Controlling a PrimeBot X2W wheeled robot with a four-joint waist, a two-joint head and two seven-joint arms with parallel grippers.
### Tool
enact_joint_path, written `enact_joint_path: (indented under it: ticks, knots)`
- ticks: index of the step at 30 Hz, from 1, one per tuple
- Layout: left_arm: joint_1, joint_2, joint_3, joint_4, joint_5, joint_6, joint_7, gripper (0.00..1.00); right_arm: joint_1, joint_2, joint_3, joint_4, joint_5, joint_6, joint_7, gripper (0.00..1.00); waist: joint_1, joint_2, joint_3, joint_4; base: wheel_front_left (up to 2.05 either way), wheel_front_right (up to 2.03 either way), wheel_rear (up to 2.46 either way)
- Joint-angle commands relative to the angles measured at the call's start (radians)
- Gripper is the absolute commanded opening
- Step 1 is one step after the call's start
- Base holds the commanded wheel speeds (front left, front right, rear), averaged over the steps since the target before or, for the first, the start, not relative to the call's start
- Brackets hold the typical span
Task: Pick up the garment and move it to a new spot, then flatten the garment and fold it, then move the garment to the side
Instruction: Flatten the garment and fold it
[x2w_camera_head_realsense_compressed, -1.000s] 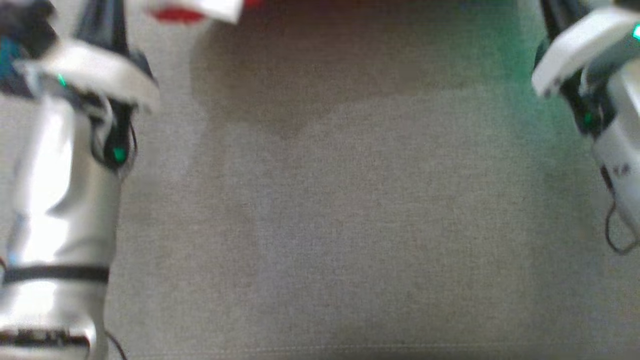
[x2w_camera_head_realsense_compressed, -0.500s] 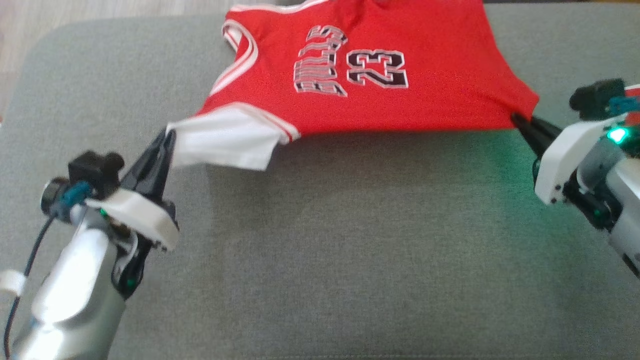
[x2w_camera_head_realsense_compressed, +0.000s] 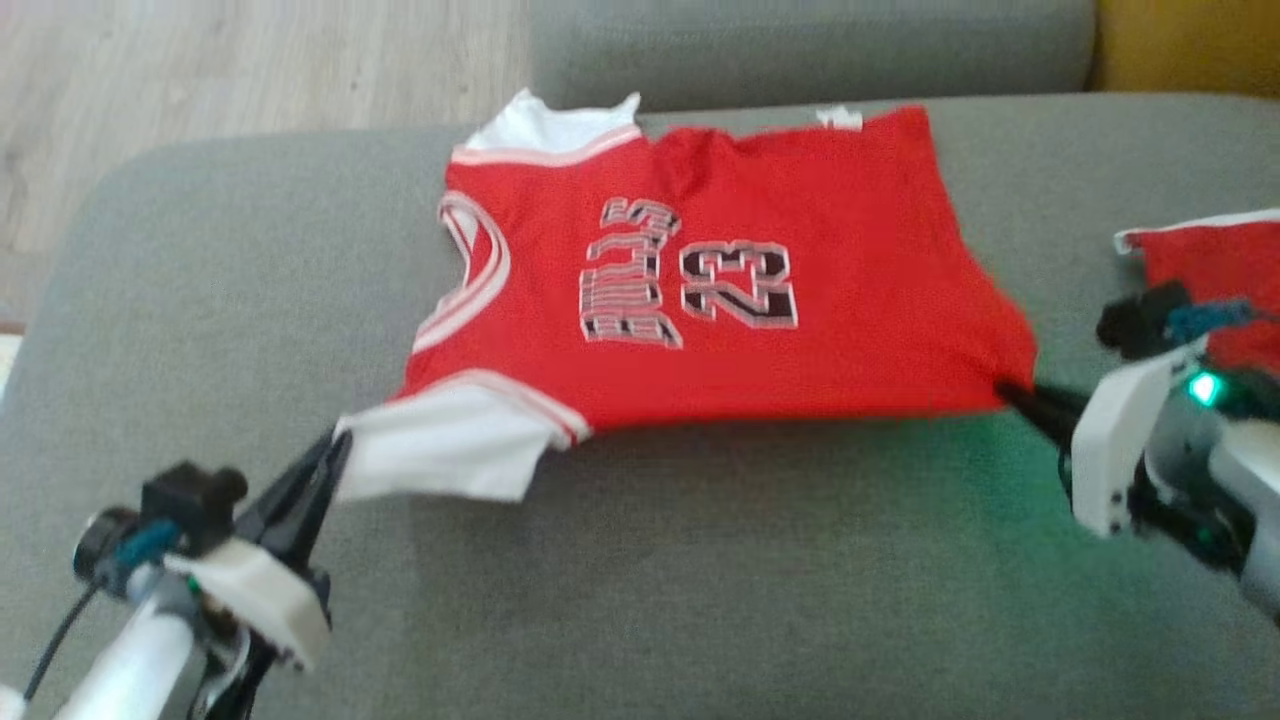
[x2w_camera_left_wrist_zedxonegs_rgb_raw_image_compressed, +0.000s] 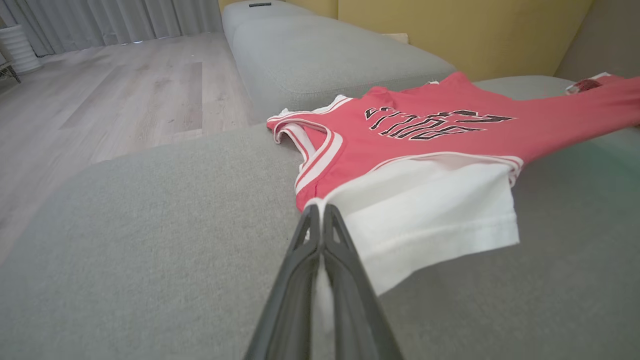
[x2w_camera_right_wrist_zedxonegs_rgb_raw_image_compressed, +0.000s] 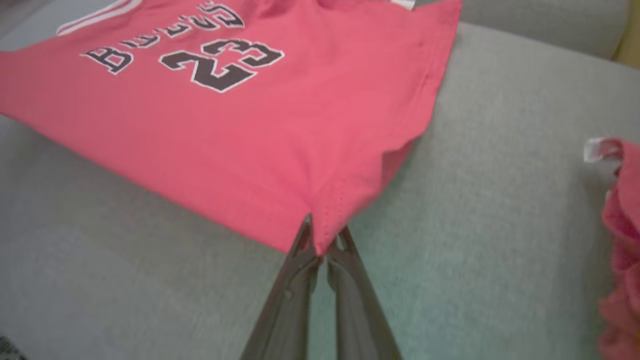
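On the jersey (x2w_camera_head_realsense_compressed: 850, 250), the white sleeve corner is pinched by the left gripper (x2w_camera_head_realsense_compressed: 335, 455), the red hem corner by the right gripper (x2w_camera_head_realsense_compressed: 1005, 392), same as half a second back. It's held stretched over the grey sofa (x2w_camera_head_realsense_compressed: 700, 580). Another red garment (x2w_camera_head_realsense_compressed: 1210, 265) is bunched off right, wooden floor (x2w_camera_head_realsense_compressed: 200, 70) beyond.

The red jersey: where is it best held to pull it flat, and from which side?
At its two near corners, from the robot's side, low over the cushion. The left end effector is shut on the white sleeve corner, the right end effector on the red hem corner; the jersey lies spread, with these corners toward the arms.
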Motion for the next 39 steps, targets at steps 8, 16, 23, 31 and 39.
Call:
enact_joint_path:
  ticks: [8, 16, 23, 31, 39]
  knots:
    - [0.101, 0.122, 0.03, -0.196, -0.02, 0.015, 0.062, 0.0, 0.094, -0.154, 0.055, -0.163, 0.121, -0.001, 0.122, 0.0, 0.0001, -0.0001, -0.045, -0.003, 0.0, 0.0, 0.0]
    - [0.069, 0.157, 0.044, -0.276, -0.016, 0.037, 0.114, 0.0, 0.057, -0.165, 0.035, -0.191, 0.113, -0.001, 0.142, 0.0, 0.0001, -0.0001, -0.002, -0.012, 0.0, 0.0, 0.0]
    - [-0.055, 0.157, 0.032, -0.232, 0.001, 0.027, 0.15, 0.0, -0.011, -0.139, 0.026, -0.172, 0.077, -0.001, 0.186, 0.0, 0.0001, -0.0001, 0.055, -0.026, 0.0, 0.0, 0.0]
    - [-0.202, 0.148, -0.03, -0.136, 0.031, 0.009, 0.156, 0.0, -0.069, -0.109, 0.02, -0.137, 0.051, -0.001, 0.24, 0.0, 0.0001, -0.0001, 0.107, -0.04, 0.0, 0.0, 0.0]
    - [-0.35, 0.142, -0.098, -0.028, 0.034, 0.003, 0.162, 0.0, -0.121, -0.094, 0.006, -0.117, 0.047, -0.001, 0.29, 0.0, 0.0001, -0.0001, 0.172, -0.049, 0.0, 0.0, 0.0]
